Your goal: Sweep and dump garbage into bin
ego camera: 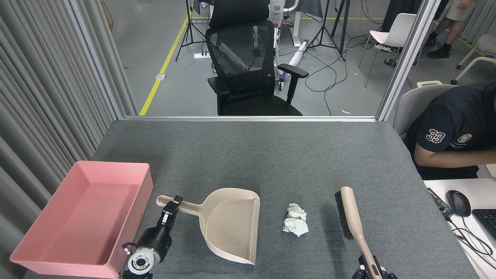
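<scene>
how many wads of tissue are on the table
2, touching each other between the dustpan and the brush: the upper tissue wad farther from the robot, the lower tissue wad nearer. None shows in the pink bin.

Grey table (271,155) carries bin (35,254), dustpan (232,228), garbage (295,224).

Black office chair (248,66), grey floor (155,46), curtain (42,97).
</scene>
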{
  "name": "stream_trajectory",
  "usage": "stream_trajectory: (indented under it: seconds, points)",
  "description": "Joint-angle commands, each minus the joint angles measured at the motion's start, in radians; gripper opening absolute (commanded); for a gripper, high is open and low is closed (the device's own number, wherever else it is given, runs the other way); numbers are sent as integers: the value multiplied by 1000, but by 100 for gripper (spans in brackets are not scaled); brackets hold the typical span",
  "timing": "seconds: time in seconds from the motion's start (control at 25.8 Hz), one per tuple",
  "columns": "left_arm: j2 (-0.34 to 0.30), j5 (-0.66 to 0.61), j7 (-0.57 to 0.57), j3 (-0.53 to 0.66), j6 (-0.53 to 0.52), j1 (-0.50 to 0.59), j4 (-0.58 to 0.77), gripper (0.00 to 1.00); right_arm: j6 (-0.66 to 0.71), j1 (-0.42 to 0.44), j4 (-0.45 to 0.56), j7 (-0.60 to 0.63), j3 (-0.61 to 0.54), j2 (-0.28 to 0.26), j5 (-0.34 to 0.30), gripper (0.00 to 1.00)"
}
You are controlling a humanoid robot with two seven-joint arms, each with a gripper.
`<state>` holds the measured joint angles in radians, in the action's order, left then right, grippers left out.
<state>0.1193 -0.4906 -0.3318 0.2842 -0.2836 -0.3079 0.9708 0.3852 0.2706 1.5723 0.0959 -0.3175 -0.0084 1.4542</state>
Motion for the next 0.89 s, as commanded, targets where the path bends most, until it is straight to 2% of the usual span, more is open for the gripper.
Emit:
stream_trajectory:
  seconds: [0.0, 0.12, 0.23, 0.39, 0.66, 0.85]
  points:
    - [-1, -2, -3, 0, -3, 3, -3, 17, 4, 2, 0, 2, 14, -1, 0, 5]
    - [-1, 3, 10, 7, -29, 4, -9, 17, 9, 13, 6, 11, 29, -7, -2, 5]
    - [0, 1, 39, 24, -106, 7, -12, 17, 24, 22, 8, 13, 25, -10, -12, 5]
    - [3, 3, 69, 29, -146, 15, -32, 17, 37, 52, 8, 13, 21, -25, -104, 5]
    - [3, 1, 97, 27, -190, 24, -35, 17, 29, 68, 0, 13, 57, -33, -103, 0]
    - [3, -6, 97, 20, -213, 58, -37, 17, -12, 67, -9, 11, 97, -30, -97, 0]
